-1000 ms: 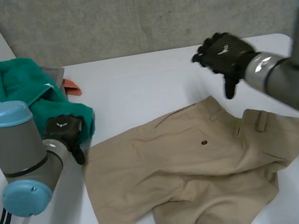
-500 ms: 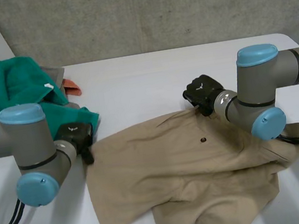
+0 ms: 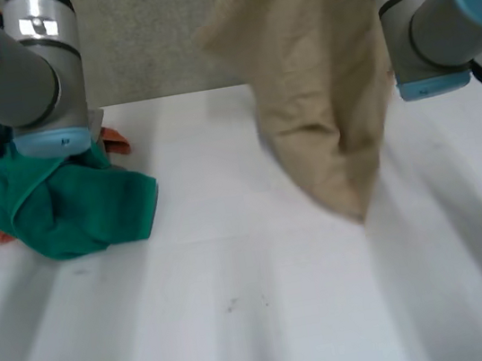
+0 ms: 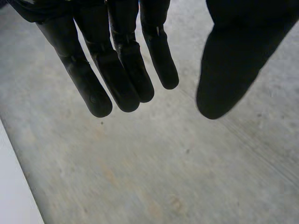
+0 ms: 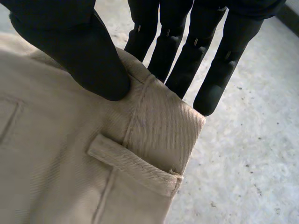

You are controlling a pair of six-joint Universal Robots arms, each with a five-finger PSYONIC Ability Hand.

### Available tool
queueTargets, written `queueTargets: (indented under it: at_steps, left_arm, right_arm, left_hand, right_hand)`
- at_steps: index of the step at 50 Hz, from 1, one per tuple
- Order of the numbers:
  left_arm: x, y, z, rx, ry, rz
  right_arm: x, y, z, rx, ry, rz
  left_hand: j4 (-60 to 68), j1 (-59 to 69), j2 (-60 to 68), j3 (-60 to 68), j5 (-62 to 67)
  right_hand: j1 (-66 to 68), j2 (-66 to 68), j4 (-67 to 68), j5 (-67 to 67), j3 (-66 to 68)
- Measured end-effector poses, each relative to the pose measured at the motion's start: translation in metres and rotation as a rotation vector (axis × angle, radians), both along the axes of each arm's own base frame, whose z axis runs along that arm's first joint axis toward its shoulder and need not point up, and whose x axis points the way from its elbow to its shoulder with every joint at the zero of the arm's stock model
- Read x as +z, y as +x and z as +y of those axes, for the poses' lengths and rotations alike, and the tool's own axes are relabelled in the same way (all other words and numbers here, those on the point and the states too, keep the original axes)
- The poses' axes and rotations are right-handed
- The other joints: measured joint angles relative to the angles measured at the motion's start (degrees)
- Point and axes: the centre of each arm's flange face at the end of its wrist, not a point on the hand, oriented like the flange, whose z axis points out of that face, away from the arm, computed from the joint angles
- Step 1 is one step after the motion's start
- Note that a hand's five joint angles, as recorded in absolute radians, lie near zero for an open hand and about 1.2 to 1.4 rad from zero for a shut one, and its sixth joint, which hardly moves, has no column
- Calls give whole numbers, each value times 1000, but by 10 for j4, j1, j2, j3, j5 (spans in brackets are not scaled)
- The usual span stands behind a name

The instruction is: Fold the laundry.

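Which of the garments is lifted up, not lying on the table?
The tan shorts: they hang from the right robot hand, pinched at the waistband. The green garment lies heaped on the table.

Our right hand [image 5: 79, 51] pinches the tan shorts [image 5: 51, 163] at a waistband corner, thumb against straight fingers; a belt loop [image 5: 133, 165] lies beside the thumb.

White table [image 3: 244, 325]; grey concrete wall [image 3: 147, 40] behind it.
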Motion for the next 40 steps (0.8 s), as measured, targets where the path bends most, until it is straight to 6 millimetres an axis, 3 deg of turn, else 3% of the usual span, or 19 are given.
queueTargets:
  at_steps: [2,3,4,6,8,9,15,21,40]
  left_arm:
    - [-10,-3,3,-15,36,-6]
    - [-16,-3,4,-21,58,-10]
    - [-24,-4,5,-30,86,-14]
    - [-53,-5,10,-62,189,-23]
    - [-72,-4,14,-84,259,-23]
    - [-91,-4,19,-107,330,-19]
    - [-138,-3,36,-189,505,-7]
    - [-165,-9,44,-242,587,-16]
    - [-214,-40,63,-341,682,-78]
  right_arm:
    - [0,-2,10,28,47,17]
    - [-1,-2,13,37,64,25]
    - [-3,-3,17,48,82,36]
    - [-10,-4,30,83,136,73]
    - [-15,-4,37,100,162,93]
    - [-21,-5,45,121,192,118]
    - [-40,-9,65,161,287,182]
    - [-43,-15,90,199,352,231]
    - [-18,-32,179,339,312,291]
  left_hand:
    - [-6,-2,-6,-6,1]
    - [-160,-73,-172,-170,-26]
    - [-209,-110,-209,-206,-52]
    - [-413,-261,-418,-403,-182]
    - [-490,-310,-487,-477,-245]
    - [-533,-342,-531,-522,-284]
    - [-544,-348,-542,-535,-297]
    - [-546,-348,-543,-536,-298]
    - [-556,-350,-554,-546,-303]
  right_hand:
    - [0,0,0,0,0]
    - [0,0,0,0,1]
    - [0,1,0,0,2]
    - [0,3,0,0,4]
    - [0,3,0,0,6]
    - [0,3,0,0,7]
    - [0,3,1,0,8]
    - [0,3,2,0,8]
    - [0,3,2,0,8]
